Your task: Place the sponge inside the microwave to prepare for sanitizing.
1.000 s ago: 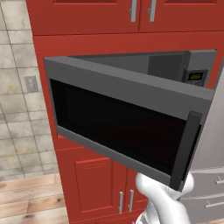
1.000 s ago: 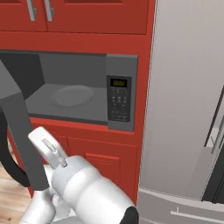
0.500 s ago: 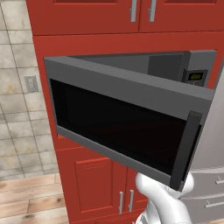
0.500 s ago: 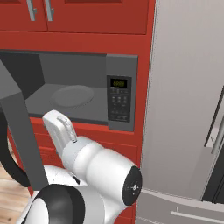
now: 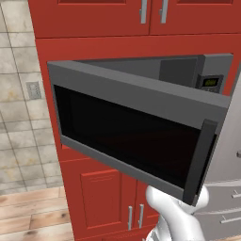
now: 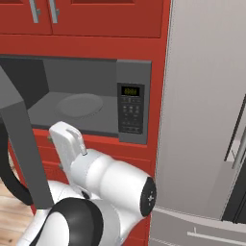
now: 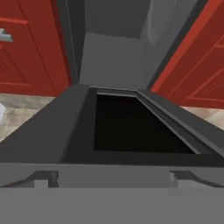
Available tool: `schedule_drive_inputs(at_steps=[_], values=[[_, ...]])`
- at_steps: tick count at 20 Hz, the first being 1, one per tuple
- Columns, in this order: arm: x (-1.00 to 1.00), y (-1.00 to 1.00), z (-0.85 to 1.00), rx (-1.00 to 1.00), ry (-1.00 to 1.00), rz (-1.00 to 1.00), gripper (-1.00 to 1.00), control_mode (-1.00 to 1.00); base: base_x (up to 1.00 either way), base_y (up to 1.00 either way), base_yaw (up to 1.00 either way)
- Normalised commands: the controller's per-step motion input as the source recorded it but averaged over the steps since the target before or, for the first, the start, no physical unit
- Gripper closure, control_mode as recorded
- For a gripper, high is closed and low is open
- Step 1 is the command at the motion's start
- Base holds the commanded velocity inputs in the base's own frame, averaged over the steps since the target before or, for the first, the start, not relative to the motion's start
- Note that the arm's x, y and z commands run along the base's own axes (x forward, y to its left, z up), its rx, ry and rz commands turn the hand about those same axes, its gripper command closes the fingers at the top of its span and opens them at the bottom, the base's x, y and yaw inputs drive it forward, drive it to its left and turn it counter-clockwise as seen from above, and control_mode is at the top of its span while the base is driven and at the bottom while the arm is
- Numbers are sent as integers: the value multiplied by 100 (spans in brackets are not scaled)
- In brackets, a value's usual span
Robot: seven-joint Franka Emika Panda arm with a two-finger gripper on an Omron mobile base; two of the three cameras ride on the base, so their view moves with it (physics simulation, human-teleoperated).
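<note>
Microwave (image 6: pixel 91 103) door (image 5: pixel 136 136) swung open; arm below the cavity, sponge nowhere in my views.

Against the right base frame from 1 s ago, I saw the arm's white hand link (image 6: pixel 67 144) risen toward the red sill. The door and turntable (image 6: pixel 79 104) were unchanged. My hand view looked along the door's edge (image 7: pixel 131 127); the jaws stood wide, holding nothing.

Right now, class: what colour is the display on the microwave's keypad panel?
Green digits on a dark display, on the microwave; clearest in the right base view.
</note>
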Motion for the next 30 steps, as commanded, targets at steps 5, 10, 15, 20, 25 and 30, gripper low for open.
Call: schedule_drive_inputs(at_steps=[5, 10, 15, 20, 25, 30], values=[[15, 14, -6, 10, 0, 1, -100, -100, 0, 0, 0], [19, 29, -15, 0, 1, 0, -100, -100, 0, 0, 0], [20, 22, -14, 0, 4, 0, -100, -100, 0, 0, 0], [17, 10, -9, 0, 12, 7, -100, -100, 0, 0, 0], [5, 19, -7, 0, 2, 12, -100, -100, 0, 0, 0], [0, 24, -7, 0, 0, 11, -100, -100, 0, 0, 0]])
